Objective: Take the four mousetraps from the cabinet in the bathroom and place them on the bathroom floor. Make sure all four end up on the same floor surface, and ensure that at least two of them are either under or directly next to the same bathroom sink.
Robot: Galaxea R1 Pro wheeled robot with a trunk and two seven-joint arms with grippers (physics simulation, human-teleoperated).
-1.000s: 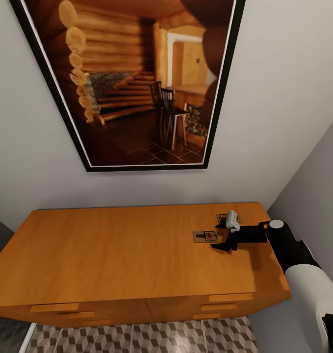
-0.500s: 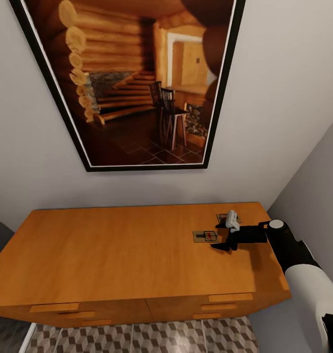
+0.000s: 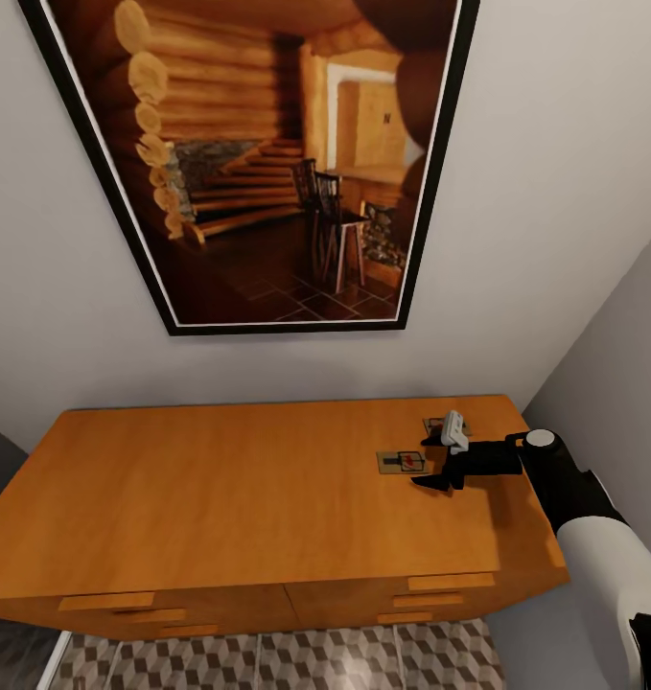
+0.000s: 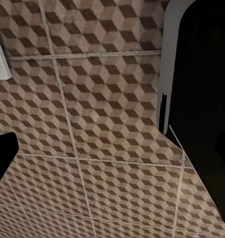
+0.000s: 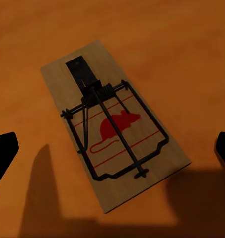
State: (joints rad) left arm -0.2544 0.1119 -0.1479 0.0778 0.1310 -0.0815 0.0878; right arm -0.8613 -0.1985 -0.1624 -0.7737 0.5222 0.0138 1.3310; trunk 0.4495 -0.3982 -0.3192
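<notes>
Right claw poised over a mousetrap on the cabinet's worktop

The low orange-brown wooden cabinet (image 3: 267,498) carries a small flat brown wooden mousetrap (image 3: 401,463) toward 3 o'clock. The right arm reaches level across; its black right claw (image 3: 436,464) stands apart, straddling the board. Closing off-centre could skid the thin board or catch its wire bar.
</notes>
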